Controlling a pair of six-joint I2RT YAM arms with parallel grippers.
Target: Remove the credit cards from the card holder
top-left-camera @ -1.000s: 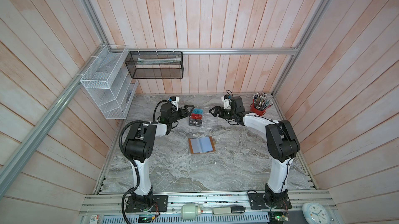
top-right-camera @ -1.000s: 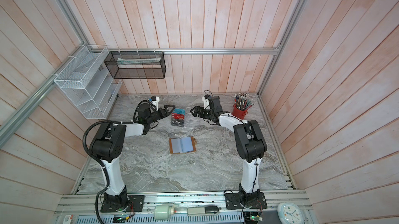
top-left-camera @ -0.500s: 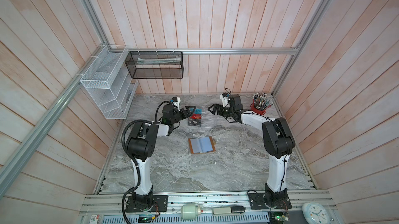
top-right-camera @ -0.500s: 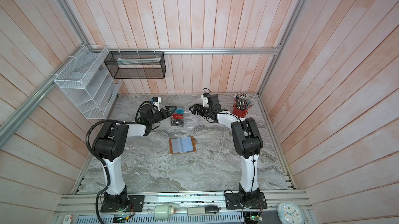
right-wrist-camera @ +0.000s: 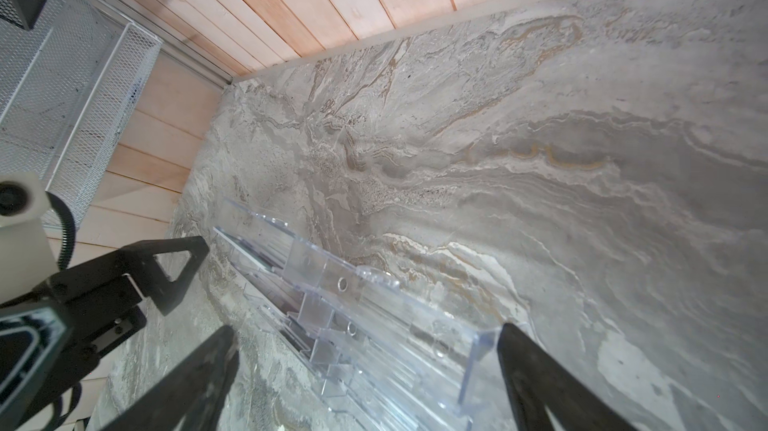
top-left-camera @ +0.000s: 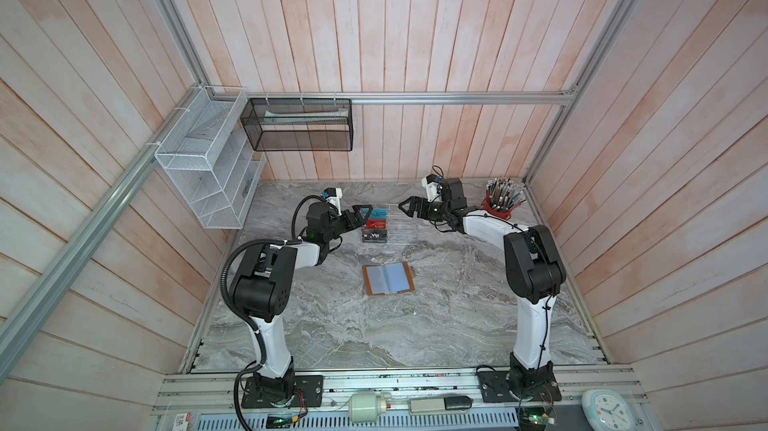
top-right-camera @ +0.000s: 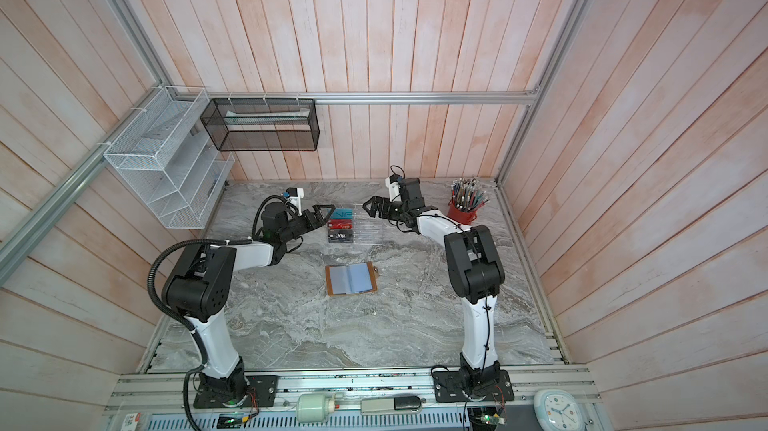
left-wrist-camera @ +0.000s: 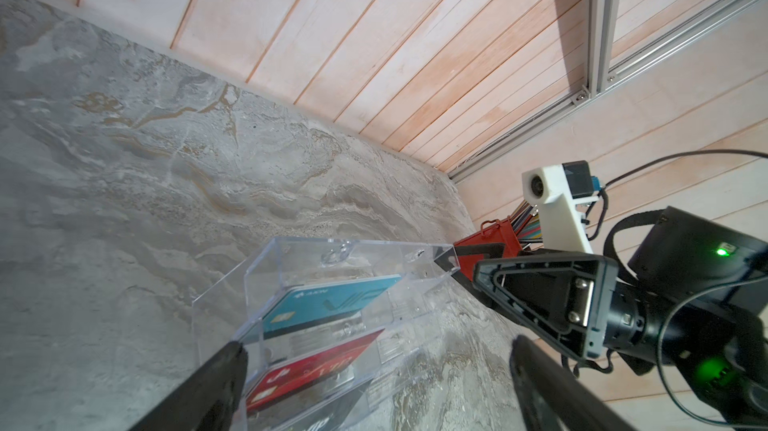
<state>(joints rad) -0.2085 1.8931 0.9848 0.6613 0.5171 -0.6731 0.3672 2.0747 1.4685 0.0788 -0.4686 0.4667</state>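
1. The card holder [top-left-camera: 388, 284] lies open on the desk [top-left-camera: 457, 304], well apart from the left hand [top-left-camera: 360, 212] and right hand [top-left-camera: 405, 209].
2. Both hands, spread and empty, flank the clear rack [top-left-camera: 400, 228].
3. The rack holds teal, red and black credit cards [top-left-camera: 376, 225].

The card holder [top-left-camera: 388, 284] lies mid-table [top-left-camera: 374, 337], the rack [top-left-camera: 400, 227] behind it holding the credit cards [top-left-camera: 377, 224] in its left half, the left gripper [top-left-camera: 359, 215] and right gripper [top-left-camera: 405, 209] flanking it, and a pen cup [top-left-camera: 498, 213] farther right.
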